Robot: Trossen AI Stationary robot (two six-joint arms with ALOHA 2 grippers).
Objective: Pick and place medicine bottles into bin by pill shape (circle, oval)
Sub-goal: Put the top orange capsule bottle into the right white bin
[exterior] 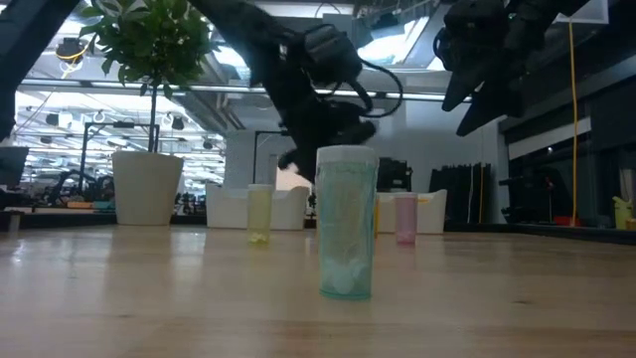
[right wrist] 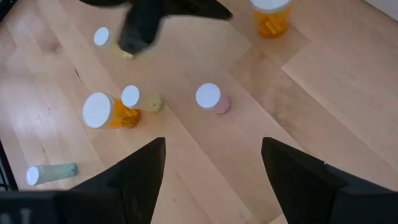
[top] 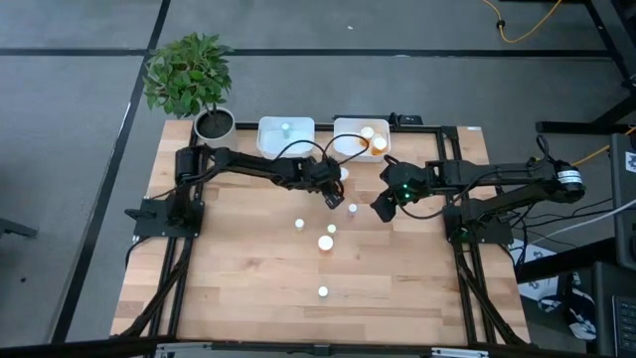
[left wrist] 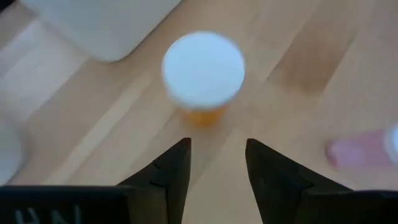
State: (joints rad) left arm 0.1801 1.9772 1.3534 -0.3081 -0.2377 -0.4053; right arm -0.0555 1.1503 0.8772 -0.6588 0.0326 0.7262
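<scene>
An orange medicine bottle with a white cap stands on the table just ahead of my left gripper, which is open with nothing between its fingers. From above, this gripper hovers near the table's middle, close to that bottle. My right gripper hangs open above the table, to the right of the left one, and holds nothing. Below it stand a pink bottle, an orange one and a yellowish one. A pale green bottle stands nearest the front edge.
Two white bins stand at the far edge, the left one and the right one, which holds orange bottles. A potted plant stands at the far left corner. Bare wood lies to the left and right of the bottles.
</scene>
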